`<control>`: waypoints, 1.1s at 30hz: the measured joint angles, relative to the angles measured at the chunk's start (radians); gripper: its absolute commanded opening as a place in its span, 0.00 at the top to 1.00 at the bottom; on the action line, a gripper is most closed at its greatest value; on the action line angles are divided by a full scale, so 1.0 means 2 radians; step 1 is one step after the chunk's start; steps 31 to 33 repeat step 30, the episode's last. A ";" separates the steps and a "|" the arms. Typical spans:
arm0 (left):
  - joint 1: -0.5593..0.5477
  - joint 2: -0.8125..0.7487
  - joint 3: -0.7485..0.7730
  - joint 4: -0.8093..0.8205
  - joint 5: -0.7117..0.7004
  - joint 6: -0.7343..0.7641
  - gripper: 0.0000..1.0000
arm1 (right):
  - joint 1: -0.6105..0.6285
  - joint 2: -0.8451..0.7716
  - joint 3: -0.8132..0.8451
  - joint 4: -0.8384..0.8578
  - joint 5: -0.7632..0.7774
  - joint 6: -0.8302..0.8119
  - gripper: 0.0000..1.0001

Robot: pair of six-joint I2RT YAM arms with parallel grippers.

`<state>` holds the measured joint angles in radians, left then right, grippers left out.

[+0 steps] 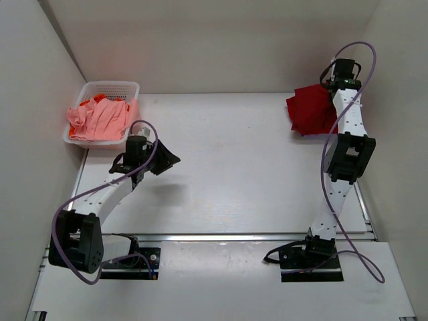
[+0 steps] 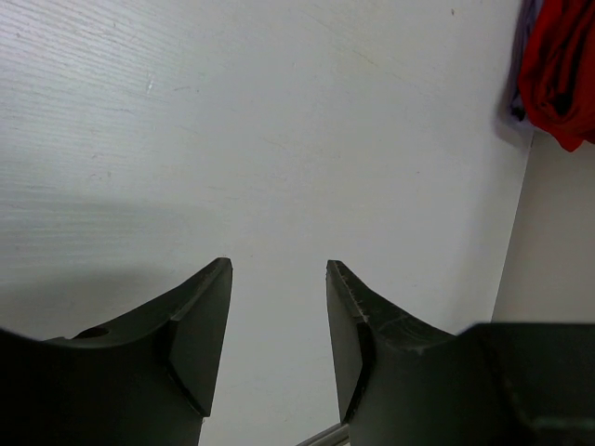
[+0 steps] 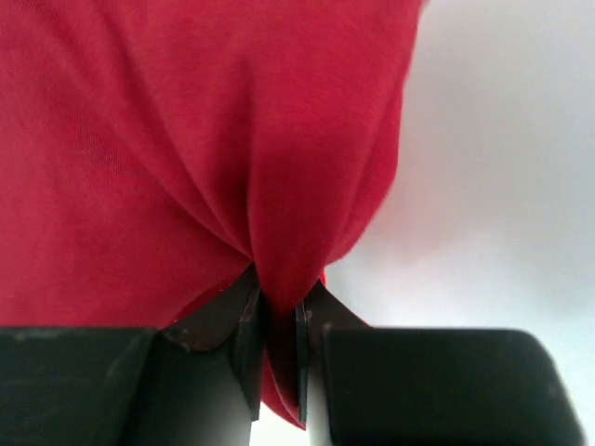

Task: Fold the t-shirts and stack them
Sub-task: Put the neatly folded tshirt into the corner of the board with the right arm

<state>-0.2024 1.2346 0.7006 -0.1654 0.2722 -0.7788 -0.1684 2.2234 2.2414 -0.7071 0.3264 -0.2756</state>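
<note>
A red t-shirt (image 1: 309,110) lies folded at the back right of the table. My right gripper (image 3: 279,302) is shut on a gathered fold of the red t-shirt (image 3: 186,139), which fills most of the right wrist view. A salmon-pink t-shirt (image 1: 99,120) lies in the basket over an orange one (image 1: 100,99). My left gripper (image 1: 167,159) is open and empty, hovering over the bare table to the right of the basket; in the left wrist view (image 2: 279,265) its jaws stand well apart. No maroon shirt shows apart from the red one.
The white lattice basket (image 1: 114,87) stands at the back left against the wall. White walls close in the table at left, back and right. The red shirt also shows at the top right of the left wrist view (image 2: 562,70).
</note>
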 measured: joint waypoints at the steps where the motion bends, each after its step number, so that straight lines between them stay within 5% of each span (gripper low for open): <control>1: -0.001 0.003 0.001 0.000 -0.001 0.000 0.44 | -0.008 0.009 0.001 -0.003 -0.002 0.002 1.00; 3: -0.005 0.010 0.004 -0.002 -0.002 0.002 0.44 | -0.019 0.028 0.006 -0.008 -0.003 0.008 0.98; 6: -0.010 0.022 0.011 -0.006 -0.003 0.004 0.38 | -0.025 0.053 0.020 -0.009 -0.001 0.016 0.77; 7: -0.010 0.025 0.013 -0.006 -0.003 0.006 0.02 | -0.025 0.057 0.021 -0.009 0.003 0.019 0.70; 9: -0.013 0.030 0.018 -0.008 -0.002 0.010 0.01 | -0.023 0.058 0.021 -0.009 0.012 0.026 0.51; 10: -0.014 0.032 0.020 -0.009 -0.002 0.011 0.01 | -0.022 0.057 0.023 -0.005 0.021 0.027 0.18; 11: -0.015 0.034 0.023 -0.010 -0.002 0.014 0.01 | -0.021 0.055 0.023 0.000 0.029 0.031 0.01; 17: -0.023 0.035 0.050 -0.030 0.012 0.054 0.02 | -0.011 0.006 0.022 0.022 0.079 0.046 0.01; 22: -0.031 0.035 0.066 -0.045 0.034 0.078 0.01 | 0.028 -0.114 -0.022 0.014 0.088 0.076 0.01; 29: -0.066 0.018 0.068 -0.081 0.042 0.107 0.02 | 0.199 -0.310 -0.237 0.023 0.068 0.167 0.01; 33: -0.070 0.009 0.070 -0.092 0.042 0.112 0.01 | 0.213 -0.326 -0.274 0.023 0.060 0.178 0.01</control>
